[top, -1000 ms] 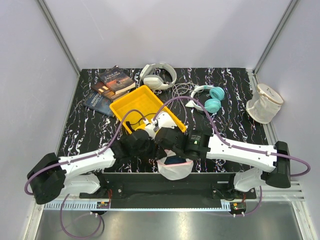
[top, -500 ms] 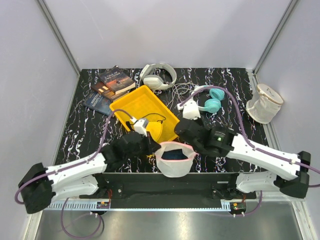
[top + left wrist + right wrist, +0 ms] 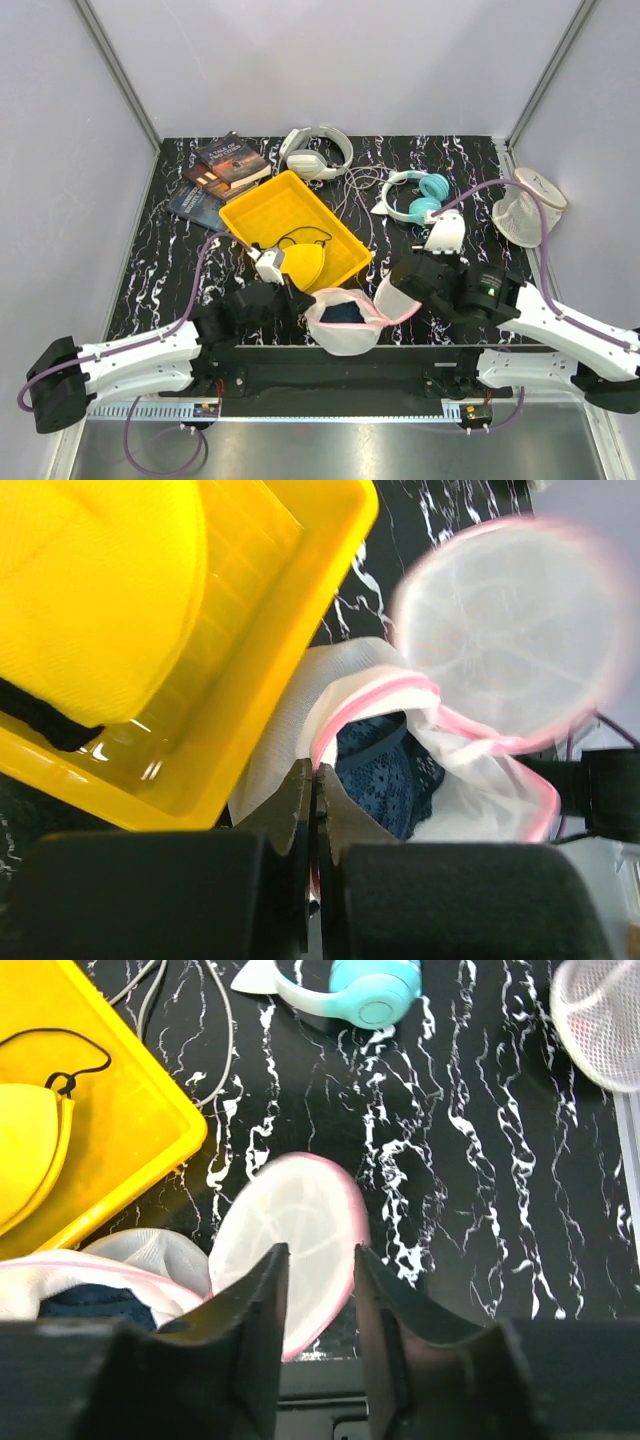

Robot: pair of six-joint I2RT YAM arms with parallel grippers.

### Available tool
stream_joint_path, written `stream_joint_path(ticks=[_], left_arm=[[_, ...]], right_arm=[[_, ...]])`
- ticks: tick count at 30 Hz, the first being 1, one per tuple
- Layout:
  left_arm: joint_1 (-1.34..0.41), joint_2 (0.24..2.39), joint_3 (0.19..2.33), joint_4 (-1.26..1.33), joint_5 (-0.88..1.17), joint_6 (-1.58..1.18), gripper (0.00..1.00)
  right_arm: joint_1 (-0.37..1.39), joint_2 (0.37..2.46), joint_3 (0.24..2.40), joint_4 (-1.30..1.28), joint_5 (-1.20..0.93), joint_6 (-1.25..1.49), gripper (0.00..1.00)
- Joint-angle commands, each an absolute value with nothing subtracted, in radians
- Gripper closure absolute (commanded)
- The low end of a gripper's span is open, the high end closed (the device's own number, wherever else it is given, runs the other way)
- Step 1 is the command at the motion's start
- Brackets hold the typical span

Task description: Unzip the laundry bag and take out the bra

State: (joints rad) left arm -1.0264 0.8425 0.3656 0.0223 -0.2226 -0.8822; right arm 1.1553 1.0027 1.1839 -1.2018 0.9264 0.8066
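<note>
The laundry bag (image 3: 345,335) lies unzipped, lid (image 3: 290,1230) open: left gripper (image 3: 312,780) jaws clamp its pink rim (image 3: 375,695); right gripper (image 3: 320,1252), jaws apart, should next reach in for the navy bra (image 3: 385,775).

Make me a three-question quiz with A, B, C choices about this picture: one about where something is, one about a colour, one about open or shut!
1. Where is the yellow bra? A in the yellow tray; B on the floor; C on a shelf.
2. What colour is the bra inside the laundry bag? A red; B navy blue; C green.
3. The laundry bag is: A zipped shut; B folded flat; C unzipped and open.
Answers: A, it lies in the tray; B, dark blue fabric shows through the opening; C, its round lid is flipped aside.
</note>
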Motion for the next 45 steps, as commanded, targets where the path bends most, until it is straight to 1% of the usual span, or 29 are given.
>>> stream_joint_path(ticks=[1,2,4,5,6,8,9,14,15,21,28,30,33,36,40,45], left_arm=[[-1.069,0.859,0.362,0.117,-0.238,-0.847,1.00],[-1.083,0.862,0.361,0.120,-0.236,-0.842,1.00],[-1.094,0.861,0.357,0.121,-0.238,-0.839,1.00],[-1.103,0.856,0.354,0.121,-0.241,-0.841,1.00],[-1.109,0.853,0.348,0.121,-0.247,-0.847,1.00],[-1.123,0.835,0.339,0.123,-0.256,-0.857,1.00],[-1.127,0.827,0.333,0.121,-0.265,-0.857,1.00],[-1.143,0.798,0.316,0.120,-0.271,-0.868,1.00],[-1.146,0.798,0.308,0.120,-0.272,-0.874,1.00],[-1.164,0.770,0.278,0.120,-0.302,-0.897,1.00],[-1.173,0.713,0.239,0.114,-0.345,-0.926,1.00],[-1.173,0.712,0.239,0.100,-0.363,-0.939,1.00],[-1.175,0.713,0.245,0.071,-0.391,-0.960,1.00],[-1.175,0.710,0.244,0.045,-0.425,-0.989,1.00],[-1.178,0.707,0.247,0.031,-0.448,-1.009,1.00],[-1.180,0.712,0.242,0.031,-0.446,-1.019,1.00]], right_arm=[[1.152,0.968,1.267,-1.387,0.991,0.979,0.56],[1.151,0.968,1.270,-1.385,0.994,0.973,0.53],[1.152,0.974,1.276,-1.367,0.993,0.960,0.51],[1.152,0.982,1.272,-1.333,0.965,0.890,0.50],[1.152,0.985,1.253,-1.233,0.938,0.832,0.49],[1.151,0.997,1.230,-1.139,0.844,0.725,0.47],[1.152,1.002,1.204,-1.046,0.807,0.706,0.46],[1.152,1.008,1.094,-0.766,0.574,0.640,0.48],[1.151,1.009,1.053,-0.673,0.539,0.638,0.48],[1.135,1.094,0.922,-0.468,0.309,0.667,0.49],[1.135,1.290,0.885,-0.429,0.051,0.683,0.51],[1.140,1.304,0.882,-0.430,0.020,0.684,0.52],[1.147,1.290,0.873,-0.429,-0.006,0.681,0.51],[1.157,1.290,0.862,-0.446,-0.078,0.666,0.50],[1.224,1.336,0.858,-0.494,-0.084,0.666,0.47],[1.255,1.368,0.867,-0.526,-0.036,0.683,0.46]])
